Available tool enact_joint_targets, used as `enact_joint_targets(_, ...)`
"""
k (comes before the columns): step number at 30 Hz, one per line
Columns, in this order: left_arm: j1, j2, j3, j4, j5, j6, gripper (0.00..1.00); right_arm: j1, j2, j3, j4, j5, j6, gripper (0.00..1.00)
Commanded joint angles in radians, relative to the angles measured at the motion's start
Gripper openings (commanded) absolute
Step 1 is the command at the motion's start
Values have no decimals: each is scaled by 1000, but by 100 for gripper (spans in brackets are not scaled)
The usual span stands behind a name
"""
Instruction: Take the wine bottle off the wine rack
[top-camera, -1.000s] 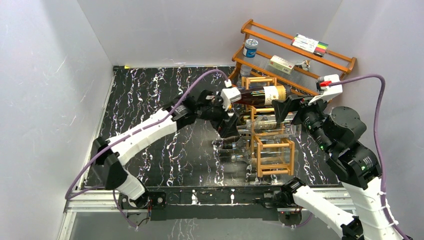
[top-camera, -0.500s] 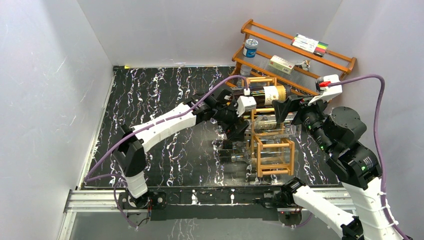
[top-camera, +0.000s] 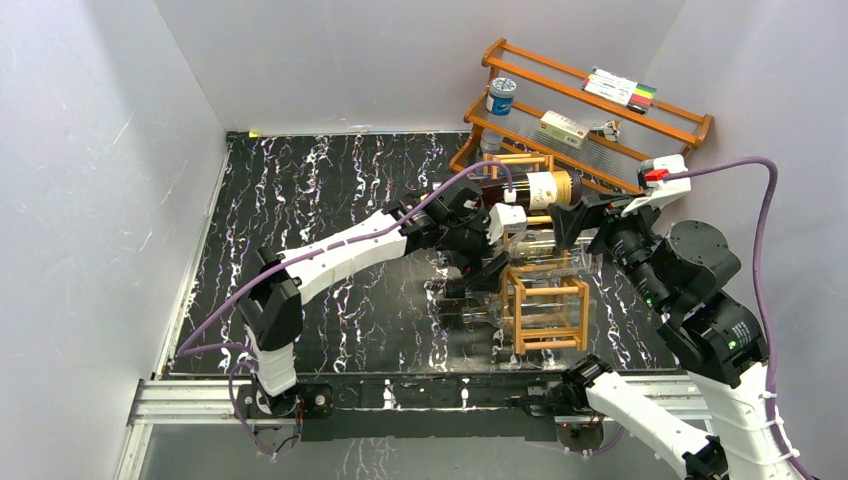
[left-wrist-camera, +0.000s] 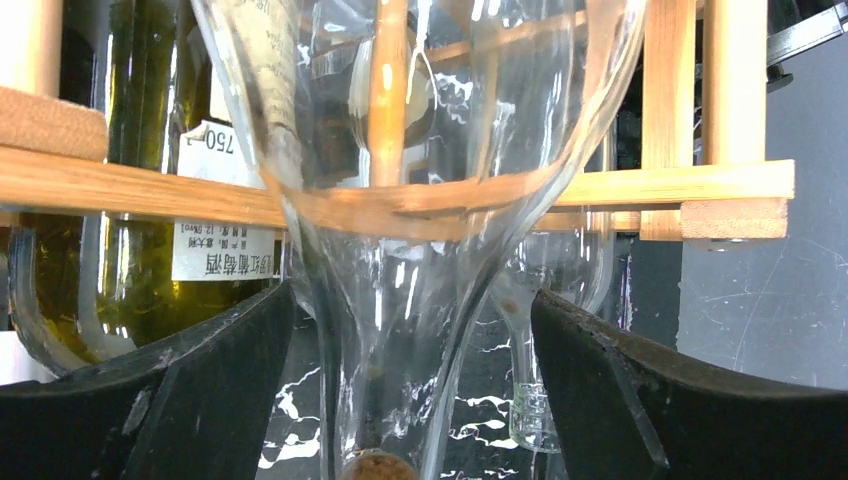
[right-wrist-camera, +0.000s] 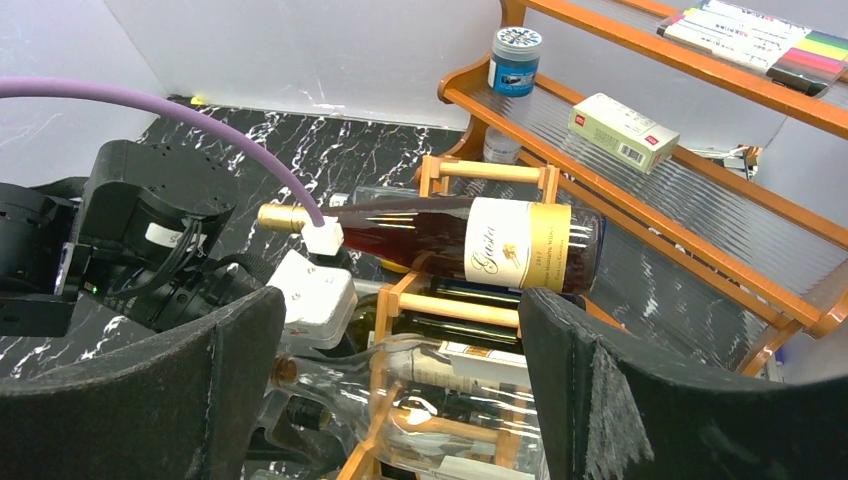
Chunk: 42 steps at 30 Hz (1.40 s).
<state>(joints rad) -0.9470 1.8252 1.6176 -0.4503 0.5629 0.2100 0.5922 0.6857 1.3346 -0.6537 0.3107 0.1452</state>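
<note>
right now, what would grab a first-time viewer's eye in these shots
The dark wine bottle with a cream label lies on top of the wooden wine rack, toward the right side of the table. The left tool is open on either side of the neck of a clear bottle lower in that rack, while the open right tool faces the dark bottle from the right.

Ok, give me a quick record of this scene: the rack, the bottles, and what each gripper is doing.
wine rack: orange-brown lattice, bottles lying in it
red wine bottle: cream label, lying across the rack's top
clear bottle: in the rack, neck pointing out
left gripper: open, fingers on either side of the clear bottle's neck
right gripper: open, facing the red wine bottle, holding nothing
</note>
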Motion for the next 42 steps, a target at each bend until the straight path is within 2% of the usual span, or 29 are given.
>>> enact_joint_targets(1, -11, -6, 19, 32, 9, 20, 82, 8, -12, 5, 47, 2, -22, 98)
enact_joint_targets(12, -10, -44, -41, 88, -43, 40, 56, 8, -21, -1, 46, 0, -21, 98)
enact_joint_targets(16, -11, -60, -61, 93, -52, 50, 52, 7, -25, -4, 49, 5, -21, 98)
enact_joint_targets(18, -11, -64, -74, 96, -57, 58, 56, 7, -25, -5, 50, 5, -21, 98)
enact_joint_targets(21, -11, -54, -76, 95, -77, 64, 72, 8, -25, -7, 50, 5, -21, 98)
enact_joint_targets(23, -11, -45, -70, 97, -84, 66, 74, 7, -26, -9, 51, 8, -23, 98)
enact_joint_targets(31, -10, -41, -46, 98, -66, 77, 55, 8, -21, 1, 51, 8, -23, 98)
enact_joint_targets(35, -10, -83, -66, 103, -54, 81, 42, 8, -20, 4, 53, 6, -22, 98)
enact_joint_targets(42, -11, -165, -95, 106, -65, 43, 28, 7, -14, 6, 58, -4, -21, 98)
